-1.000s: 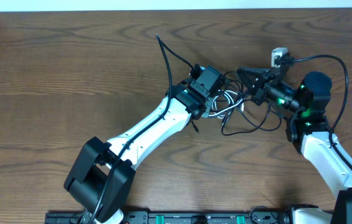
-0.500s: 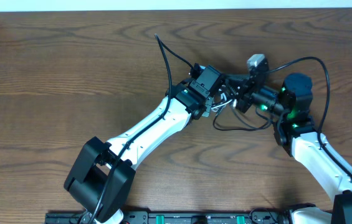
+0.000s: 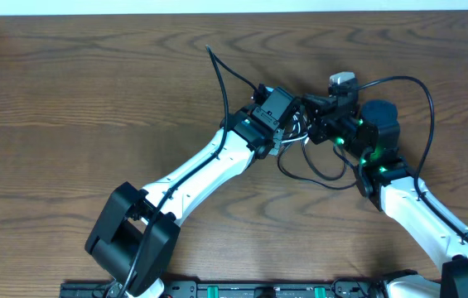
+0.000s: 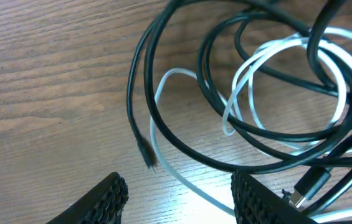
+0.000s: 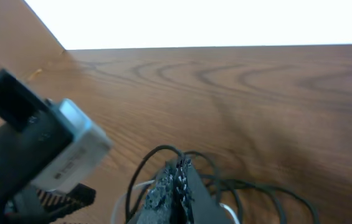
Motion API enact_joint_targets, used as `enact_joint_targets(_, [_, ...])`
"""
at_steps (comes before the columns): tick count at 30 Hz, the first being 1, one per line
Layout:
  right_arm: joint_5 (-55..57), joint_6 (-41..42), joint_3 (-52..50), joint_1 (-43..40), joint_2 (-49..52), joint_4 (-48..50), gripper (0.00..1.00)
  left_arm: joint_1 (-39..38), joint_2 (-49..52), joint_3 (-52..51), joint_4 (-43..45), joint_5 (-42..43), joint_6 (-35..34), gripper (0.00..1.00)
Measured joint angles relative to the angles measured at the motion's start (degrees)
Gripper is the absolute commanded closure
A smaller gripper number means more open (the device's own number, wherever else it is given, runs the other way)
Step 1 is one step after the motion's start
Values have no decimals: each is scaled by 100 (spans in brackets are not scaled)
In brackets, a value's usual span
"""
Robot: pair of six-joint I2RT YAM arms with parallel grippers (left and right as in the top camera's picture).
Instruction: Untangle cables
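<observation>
Toward the far edge of the bench (image 3: 93, 83), right of middle: black cord (image 4: 131, 93) and white cord (image 4: 263, 56) looped together between both hands. Left hand (image 4: 176, 193) half-spread over them, gripping nothing; right hand (image 5: 176, 177) pinched shut, catch unclear. Could cinch both cords tighter if tugged blind.

No word, brand, number or sign can be read in any of the views. The silver-grey rectangular box (image 5: 71, 142) seen from the right wrist bears a faint line of dark print along its face, but it is too blurred to make out.
</observation>
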Motion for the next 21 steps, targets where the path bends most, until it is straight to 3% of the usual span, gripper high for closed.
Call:
enact_joint_targets(6, [-118, 356, 0, -44, -2, 177, 99, 0, 0, 0, 0, 0, -15, 45])
enact_joint_targets(10, [1038, 1119, 0, 24, -2, -404, 99, 0, 0, 0, 0, 0, -310, 45])
enact_joint_targets(14, [1386, 1462, 0, 50, -2, -341, 99, 0, 0, 0, 2, 0, -555, 45])
enact_joint_targets(21, [1335, 1633, 0, 50, -2, -254, 99, 0, 0, 0, 68, 0, -1683, 45])
